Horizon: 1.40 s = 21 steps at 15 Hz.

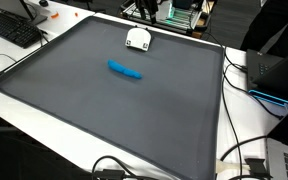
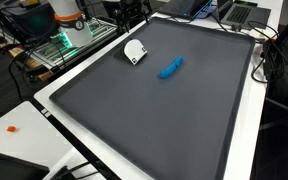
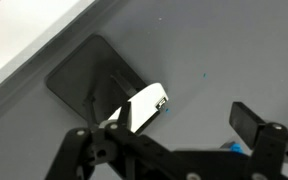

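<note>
Gripper (image 3: pixel 164 140) is seen spread wide and empty above the grey mat (image 3: pixel 219 45). Blue piece (image 1: pixel 124 70) is seen by the mat's middle, and white object (image 3: pixel 144 108) is found beyond, near the mat's edge. Jaws are best centred over it before lowering.

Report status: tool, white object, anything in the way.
Tool open, empty, above the gray mat. White object sits near the mat's edge, untouched. Blue object lies apart on the mat, not blocking.
</note>
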{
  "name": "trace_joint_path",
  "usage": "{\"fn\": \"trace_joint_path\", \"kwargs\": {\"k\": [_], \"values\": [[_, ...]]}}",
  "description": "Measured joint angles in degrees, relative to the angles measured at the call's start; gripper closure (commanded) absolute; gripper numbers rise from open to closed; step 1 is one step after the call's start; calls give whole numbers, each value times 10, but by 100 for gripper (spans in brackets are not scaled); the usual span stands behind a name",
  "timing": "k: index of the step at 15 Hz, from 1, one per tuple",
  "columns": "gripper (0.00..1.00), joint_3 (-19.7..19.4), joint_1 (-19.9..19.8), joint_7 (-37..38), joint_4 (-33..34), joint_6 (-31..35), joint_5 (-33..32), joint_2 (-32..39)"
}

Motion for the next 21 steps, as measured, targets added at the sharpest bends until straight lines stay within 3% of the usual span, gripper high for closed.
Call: {"fn": "trace_joint_path", "kwargs": {"k": [10, 15, 21], "values": [[0, 19, -38, 267, 0, 28, -11, 61], [0, 20, -38, 285, 0, 52, -17, 85], [0, 29, -37, 305, 1, 124, -70, 114]]}}
